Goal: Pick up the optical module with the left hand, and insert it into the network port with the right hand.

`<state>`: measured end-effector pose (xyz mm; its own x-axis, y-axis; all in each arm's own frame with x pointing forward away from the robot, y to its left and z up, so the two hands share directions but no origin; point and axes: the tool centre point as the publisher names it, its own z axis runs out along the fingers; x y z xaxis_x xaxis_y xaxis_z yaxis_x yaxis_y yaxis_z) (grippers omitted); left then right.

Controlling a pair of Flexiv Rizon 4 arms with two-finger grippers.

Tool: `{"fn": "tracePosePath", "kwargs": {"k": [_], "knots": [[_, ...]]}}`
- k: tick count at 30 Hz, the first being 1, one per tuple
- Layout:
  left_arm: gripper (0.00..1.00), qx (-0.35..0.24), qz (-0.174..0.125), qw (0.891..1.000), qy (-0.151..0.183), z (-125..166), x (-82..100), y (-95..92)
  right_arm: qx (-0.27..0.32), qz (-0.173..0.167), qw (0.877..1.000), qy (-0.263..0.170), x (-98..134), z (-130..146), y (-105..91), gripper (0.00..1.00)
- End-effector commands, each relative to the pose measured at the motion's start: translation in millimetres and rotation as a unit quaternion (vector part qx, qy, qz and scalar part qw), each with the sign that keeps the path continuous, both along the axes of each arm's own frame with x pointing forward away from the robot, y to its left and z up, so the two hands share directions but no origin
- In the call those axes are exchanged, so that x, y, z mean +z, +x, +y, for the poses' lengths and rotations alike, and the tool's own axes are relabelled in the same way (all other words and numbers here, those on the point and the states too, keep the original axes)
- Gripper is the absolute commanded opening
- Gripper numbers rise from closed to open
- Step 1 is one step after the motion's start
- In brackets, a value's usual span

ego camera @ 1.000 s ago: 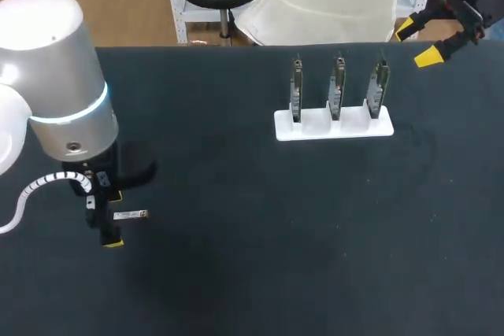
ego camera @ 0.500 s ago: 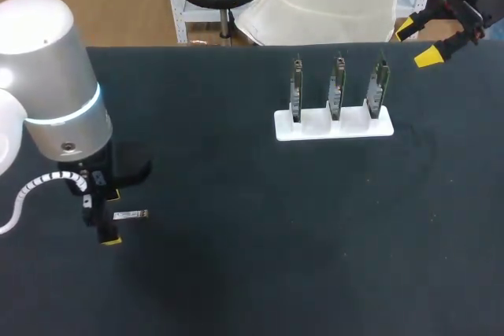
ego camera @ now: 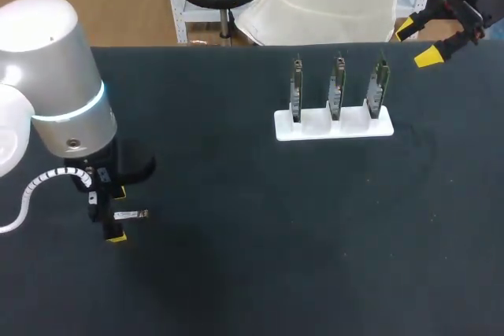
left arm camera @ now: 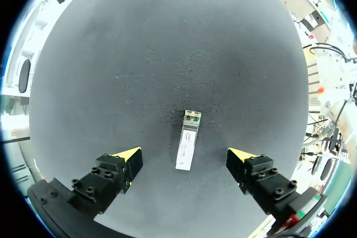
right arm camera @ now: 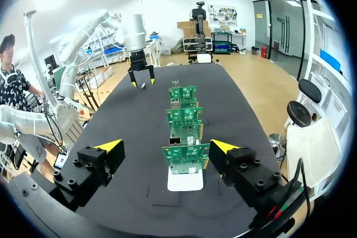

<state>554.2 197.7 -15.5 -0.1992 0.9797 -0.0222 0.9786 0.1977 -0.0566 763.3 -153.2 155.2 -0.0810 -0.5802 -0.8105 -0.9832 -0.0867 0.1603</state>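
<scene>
Left wrist view shows the optical module lying flat on the black table, between the spread fingers of my left gripper and touched by neither, with its two long sides facing the fingers. I judge it a light, rigid, metal-cased part, smooth enough to slip and delicate at its connector end, so the hold belongs on the long flanks near mid-length. My right gripper, jaws likewise apart and empty, hangs at the table's far edge near the three upright circuit boards in their white stand, well apart from the module.
</scene>
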Motion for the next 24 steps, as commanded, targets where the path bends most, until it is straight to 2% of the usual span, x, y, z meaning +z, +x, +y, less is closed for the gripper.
{"fn": "tracePosePath", "kwargs": {"k": [1,14,23,24], "knots": [[1.0,0.0,0.005,1.0,-0.001,0,-4.5,2.1,-0.001,-0.002,1.0,0.0,0,0,-1.3,1.0],[1.0,-0.012,0.016,1.0,0.01,-3,-13.0,-2.7,-0.001,-0.002,1.0,0.0,0,0,-1.3,1.0],[1.0,-0.004,0.001,1.0,0.021,-2,-15.4,-3.2,-0.001,-0.002,1.0,0.0,0,0,-1.3,1.0],[0.49,-0.002,0.0,1.0,0.021,-3,-16.1,-3.5,-0.001,-0.002,1.0,0.0,0,0,-1.3,1.0]]}}
